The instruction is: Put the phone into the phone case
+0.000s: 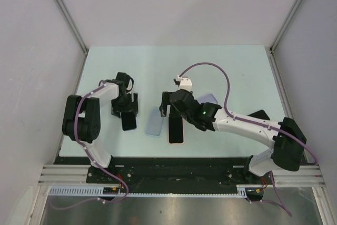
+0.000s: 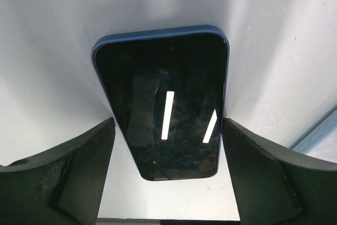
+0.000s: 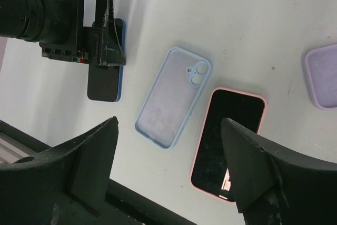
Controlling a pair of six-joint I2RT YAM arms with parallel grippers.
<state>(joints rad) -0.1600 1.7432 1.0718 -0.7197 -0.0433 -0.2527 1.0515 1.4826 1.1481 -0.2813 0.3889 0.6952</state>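
A black-screened phone (image 2: 163, 104) with a dark blue rim lies flat, screen up, left of centre on the table (image 1: 129, 122). My left gripper (image 2: 167, 130) is low over its middle and open. The fingers straddle the phone: the right finger (image 2: 253, 167) is at its edge, and the left finger (image 2: 79, 167) is at its edge too. An empty light blue phone case (image 3: 174, 96) lies inside up just right of the phone (image 1: 154, 123). My right gripper (image 3: 169, 125) hovers open above the case with nothing between its fingers.
A phone in a pink case (image 3: 229, 143) (image 1: 176, 130) lies screen up right of the light blue case, under the right arm. A lavender case (image 3: 321, 75) sits further right. A black flat object (image 1: 259, 114) lies by the right arm. Walls close in on both sides.
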